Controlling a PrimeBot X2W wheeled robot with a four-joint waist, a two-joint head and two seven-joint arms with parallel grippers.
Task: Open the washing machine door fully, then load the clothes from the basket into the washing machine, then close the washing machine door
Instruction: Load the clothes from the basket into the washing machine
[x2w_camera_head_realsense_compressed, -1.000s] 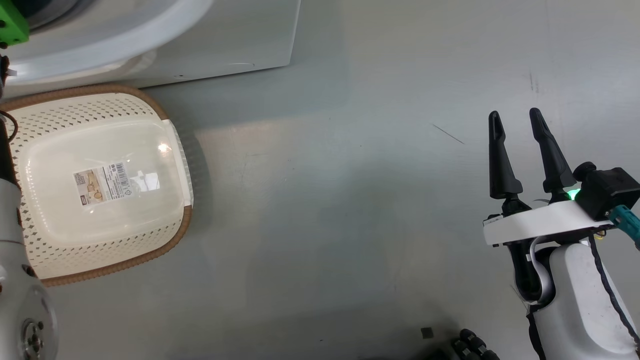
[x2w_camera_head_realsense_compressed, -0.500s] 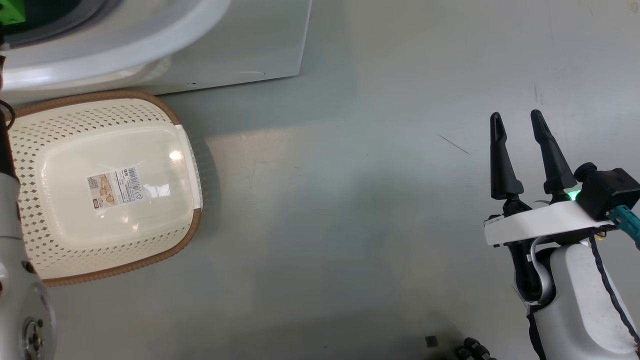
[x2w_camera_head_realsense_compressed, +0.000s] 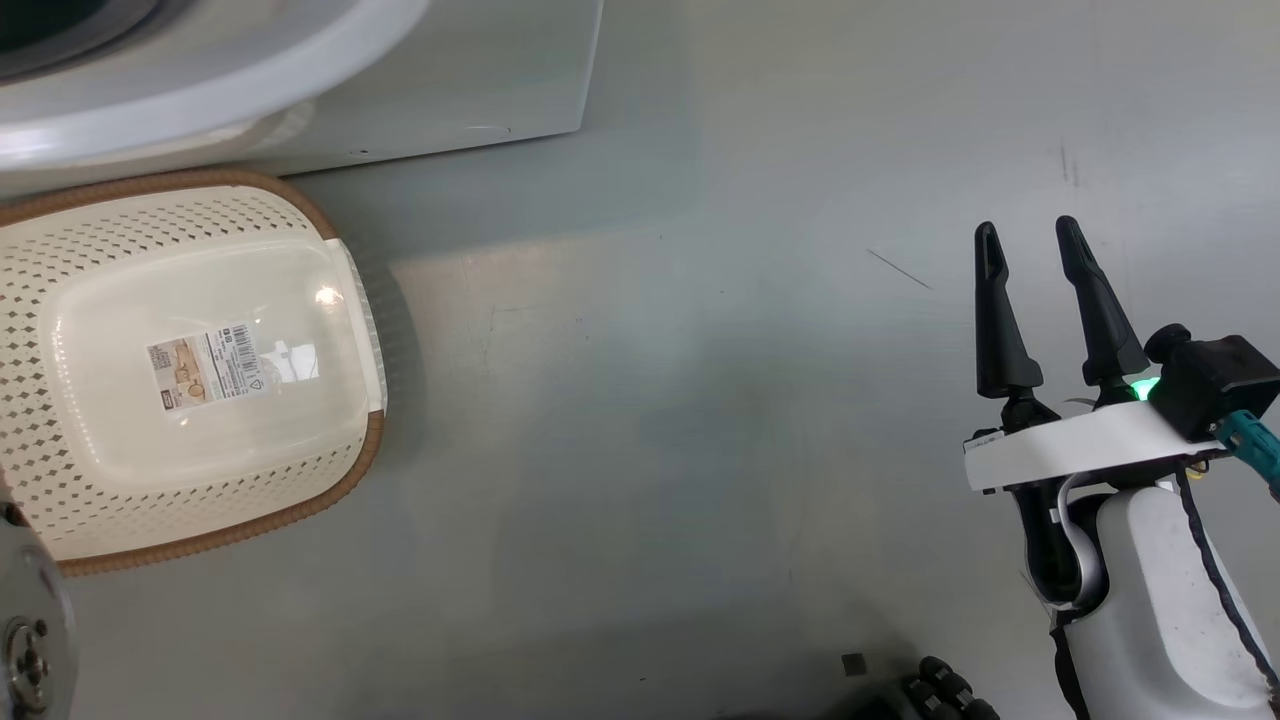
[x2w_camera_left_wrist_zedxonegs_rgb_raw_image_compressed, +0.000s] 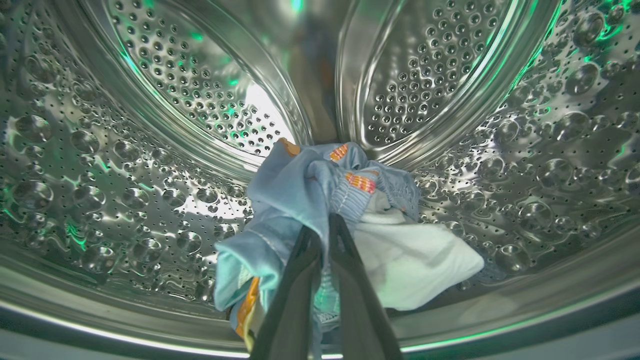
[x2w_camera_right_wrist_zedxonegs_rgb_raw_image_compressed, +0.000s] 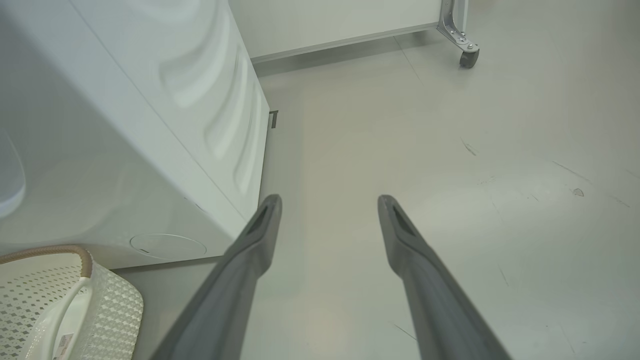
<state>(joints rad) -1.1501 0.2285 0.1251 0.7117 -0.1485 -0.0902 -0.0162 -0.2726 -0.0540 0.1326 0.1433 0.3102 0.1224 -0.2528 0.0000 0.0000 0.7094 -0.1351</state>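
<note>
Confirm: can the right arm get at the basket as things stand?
Likely yes. The right claw is open and empty, with bare floor between it and the basket; it may be a stretch.

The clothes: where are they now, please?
In the left wrist view, the clothes are inside the drum, near its bottom, pinched by the left end effector.

Open floor (x2w_camera_head_realsense_compressed: 700, 400) is lying wide; the drum (x2w_camera_left_wrist_zedxonegs_rgb_raw_image_compressed: 125, 175) is looking tighter.
The right hand (x2w_camera_head_realsense_compressed: 1028, 228) is hanging over bare floor, with room in front and on both sides. The washing machine (x2w_camera_head_realsense_compressed: 450, 80) and the basket (x2w_camera_head_realsense_compressed: 300, 520) are standing close together, well off to its left. Inside the drum, the left hand (x2w_camera_left_wrist_zedxonegs_rgb_raw_image_compressed: 324, 225) is pinching the clothes (x2w_camera_left_wrist_zedxonegs_rgb_raw_image_compressed: 295, 190), which are blocking the way ahead; room is showing above and beside them.
</note>
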